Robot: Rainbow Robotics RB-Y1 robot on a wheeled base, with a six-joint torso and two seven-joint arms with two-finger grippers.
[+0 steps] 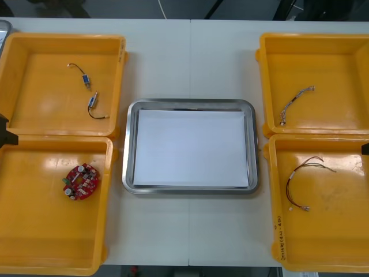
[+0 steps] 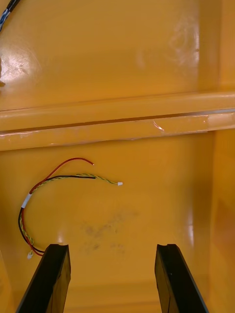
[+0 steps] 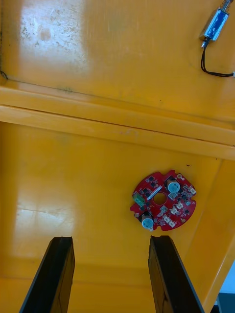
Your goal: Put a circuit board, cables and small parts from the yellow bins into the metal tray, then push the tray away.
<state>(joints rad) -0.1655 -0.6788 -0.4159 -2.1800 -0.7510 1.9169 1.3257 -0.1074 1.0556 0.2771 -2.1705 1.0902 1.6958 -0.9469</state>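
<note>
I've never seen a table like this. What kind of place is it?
Probably a workshop or lab for sorting electronics. The yellow bins hold a circuit board and cables, a tray sits between them, and the open left gripper and right gripper hang over the near bins.

Dark handwritten marking (image 1: 278, 239), along the rim of the near right yellow bin (image 1: 275, 173), too small to read
</note>
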